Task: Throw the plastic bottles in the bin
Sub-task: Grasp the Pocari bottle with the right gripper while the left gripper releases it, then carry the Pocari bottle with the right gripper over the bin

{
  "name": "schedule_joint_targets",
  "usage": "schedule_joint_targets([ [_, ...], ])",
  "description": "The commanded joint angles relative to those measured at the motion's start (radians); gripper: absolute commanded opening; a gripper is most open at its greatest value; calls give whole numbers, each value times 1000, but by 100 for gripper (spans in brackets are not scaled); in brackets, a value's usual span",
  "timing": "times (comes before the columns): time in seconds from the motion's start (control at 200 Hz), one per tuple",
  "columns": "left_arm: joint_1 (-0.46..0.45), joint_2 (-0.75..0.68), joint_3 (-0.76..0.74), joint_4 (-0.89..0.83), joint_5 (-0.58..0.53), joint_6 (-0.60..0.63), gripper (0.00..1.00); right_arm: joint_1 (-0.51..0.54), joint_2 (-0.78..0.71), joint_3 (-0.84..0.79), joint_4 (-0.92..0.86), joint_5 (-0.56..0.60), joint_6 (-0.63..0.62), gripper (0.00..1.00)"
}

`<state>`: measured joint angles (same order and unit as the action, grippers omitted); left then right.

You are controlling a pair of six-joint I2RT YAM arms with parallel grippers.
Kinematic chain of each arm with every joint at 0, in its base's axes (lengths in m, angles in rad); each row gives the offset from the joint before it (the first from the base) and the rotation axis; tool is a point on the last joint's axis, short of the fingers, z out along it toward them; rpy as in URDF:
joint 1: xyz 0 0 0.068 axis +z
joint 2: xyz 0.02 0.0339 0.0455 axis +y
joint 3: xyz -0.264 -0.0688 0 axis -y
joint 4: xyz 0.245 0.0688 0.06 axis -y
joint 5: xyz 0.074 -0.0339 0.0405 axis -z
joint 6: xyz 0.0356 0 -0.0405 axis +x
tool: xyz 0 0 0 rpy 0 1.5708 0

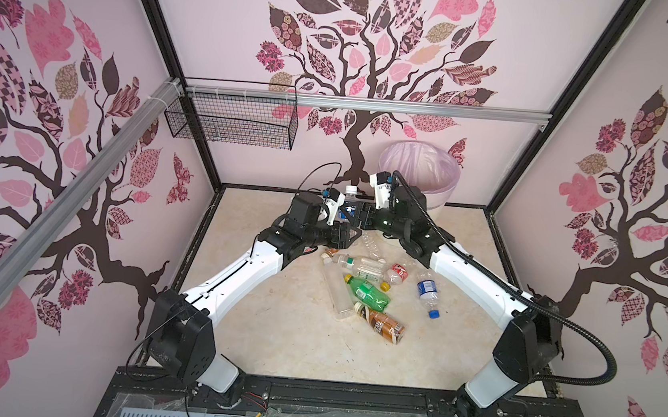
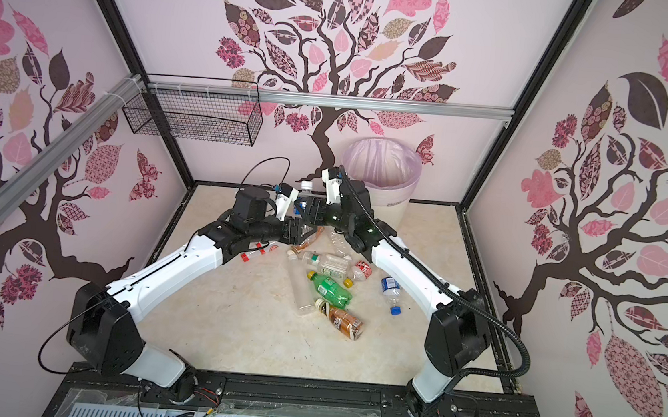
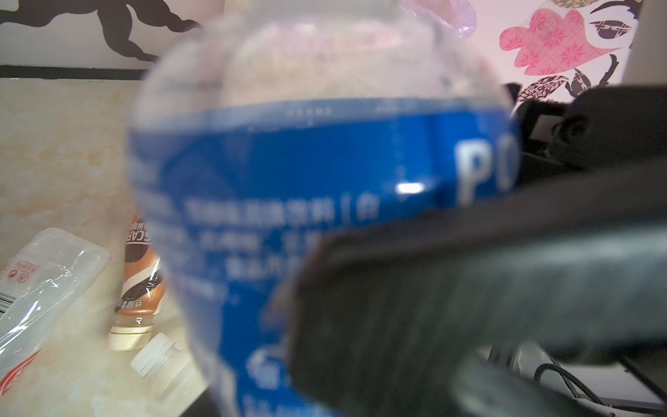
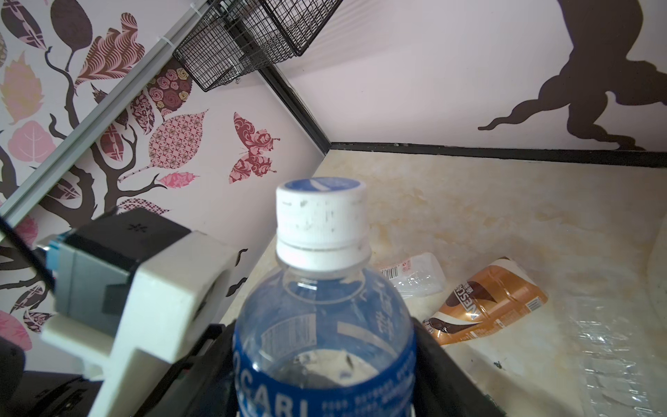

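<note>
Blue-labelled bottle upright in the air between both arms, near the bin.
The left gripper appears to hold it low in half-open jaws; the right gripper sets its jaws either side of the label, clamped or not I cannot tell. It looks like a handover, since the bin stands on the right arm's side. The other bottles lie on the bench.

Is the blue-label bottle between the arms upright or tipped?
Upright: in both top views the bottle has its white cap on top.
</note>
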<state>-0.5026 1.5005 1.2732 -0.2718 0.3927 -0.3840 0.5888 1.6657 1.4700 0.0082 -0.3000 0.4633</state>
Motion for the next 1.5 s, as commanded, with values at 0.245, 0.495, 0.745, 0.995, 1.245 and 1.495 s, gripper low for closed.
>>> schedule_joint_targets([
  [0.245,-8,-12,-21,24,-11,17,62,-1,31,54,-27,39,-29,57],
  [0.495,-8,-14,-20,19,-22,17,66,-24,35,78,-41,41,-42,54],
  [0.745,-7,-27,-23,17,-26,23,83,-55,44,112,-64,43,-60,54],
  [0.995,-8,-33,-26,18,-27,26,98,-89,48,137,-98,71,-100,53],
  [1.245,-12,-56,-28,19,-30,44,98,-113,63,316,-220,173,-205,52],
  [1.495,-33,-78,46,-19,-55,78,98,-133,53,558,-316,325,-330,52],
])
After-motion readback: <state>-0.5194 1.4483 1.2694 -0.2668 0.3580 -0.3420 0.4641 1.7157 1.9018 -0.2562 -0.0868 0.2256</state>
